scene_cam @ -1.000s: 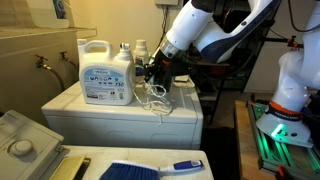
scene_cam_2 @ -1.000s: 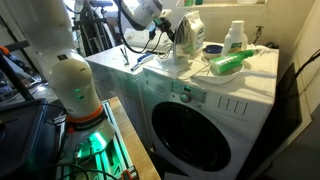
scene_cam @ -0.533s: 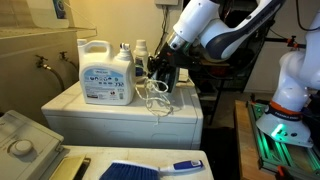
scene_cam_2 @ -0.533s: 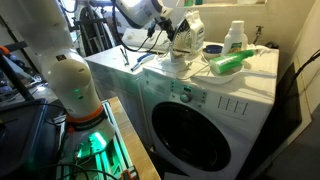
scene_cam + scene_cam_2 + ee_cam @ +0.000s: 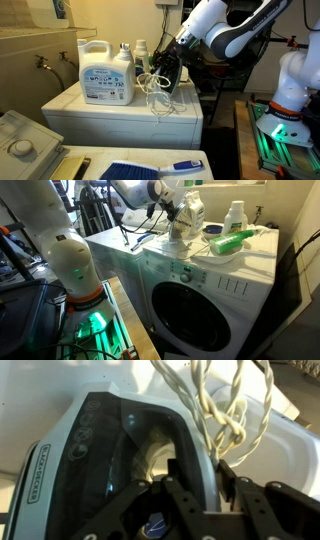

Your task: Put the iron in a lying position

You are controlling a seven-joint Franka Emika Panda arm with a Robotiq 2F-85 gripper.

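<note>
White cord, dark iron: iron gripped above the bench.

The iron (image 5: 165, 73) is seen in both exterior views (image 5: 181, 221) held steeply, not lying flat, over the top of the white bench (image 5: 120, 112); whether its heel rests on the surface cannot be told. The gripper (image 5: 205, 488) is shown in the wrist view closed about the dark handle region of the iron (image 5: 100, 450), with one finger (image 5: 180, 500) on each side. The white cord (image 5: 228, 415) is looped loosely beside the iron and is draped onto the bench top (image 5: 152, 92). A large detergent jug (image 5: 107, 72) is placed just beside the iron. A green bottle (image 5: 228, 242) is laid on its side further along.
</note>
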